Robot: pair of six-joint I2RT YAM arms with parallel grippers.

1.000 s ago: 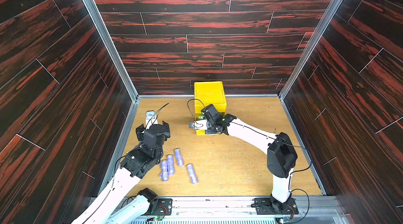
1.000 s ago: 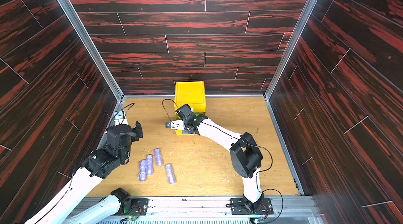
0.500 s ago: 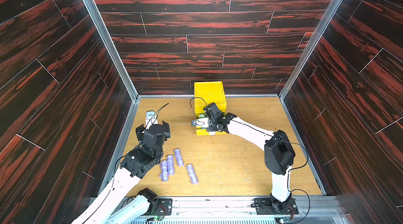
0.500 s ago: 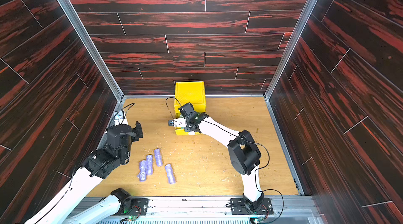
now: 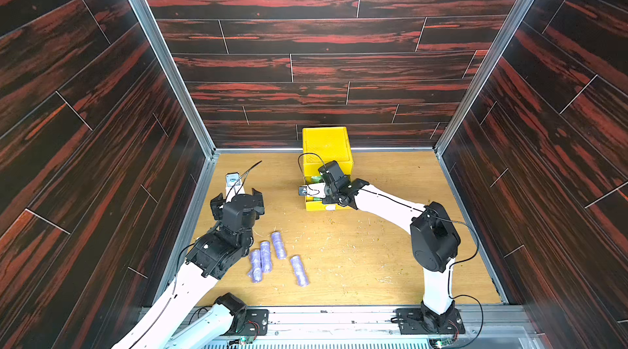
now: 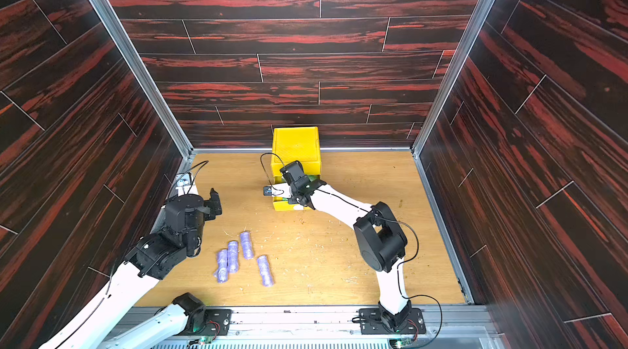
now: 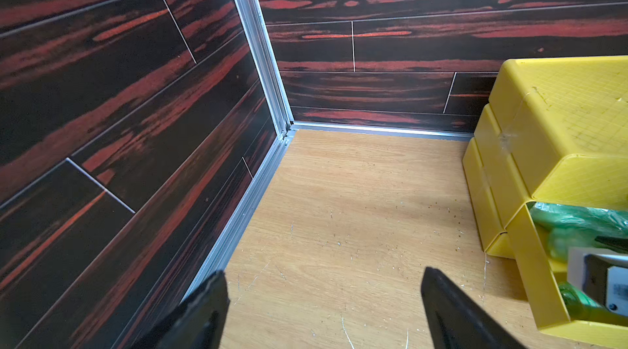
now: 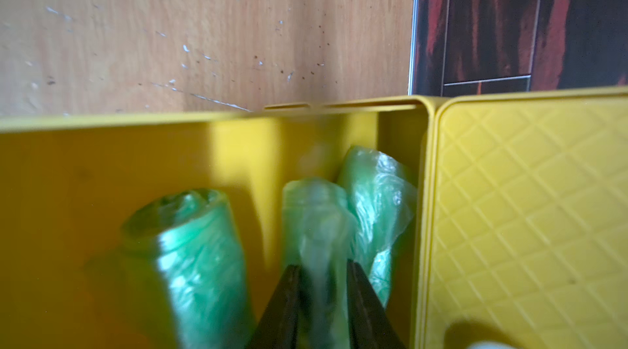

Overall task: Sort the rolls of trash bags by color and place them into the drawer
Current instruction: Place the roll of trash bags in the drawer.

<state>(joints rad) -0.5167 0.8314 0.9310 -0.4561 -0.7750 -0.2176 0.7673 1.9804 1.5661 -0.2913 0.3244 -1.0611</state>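
Observation:
The yellow drawer cabinet (image 5: 326, 146) (image 6: 295, 143) stands at the back wall, its lower drawer (image 5: 316, 207) pulled out. My right gripper (image 5: 317, 194) (image 8: 323, 265) reaches down into that drawer, jaws a little apart on either side of a blurred green roll (image 8: 316, 214). Two more green rolls (image 8: 190, 245) (image 8: 377, 194) lie beside it. Several lilac rolls of trash bags (image 5: 278, 245) (image 5: 299, 271) (image 6: 232, 255) lie on the wooden floor. My left gripper (image 5: 237, 197) (image 7: 324, 272) hovers open and empty near the left wall. No pink roll shows.
A small grey block with cables (image 5: 231, 179) is the wrist camera mounted on my left arm. Dark panelled walls close in three sides. Pale specks of debris (image 5: 326, 238) litter the floor between the lilac rolls and the cabinet.
My right wrist has shifted slightly toward the cabinet over the pulled-out drawer. The left arm and the lilac rolls have stayed put.

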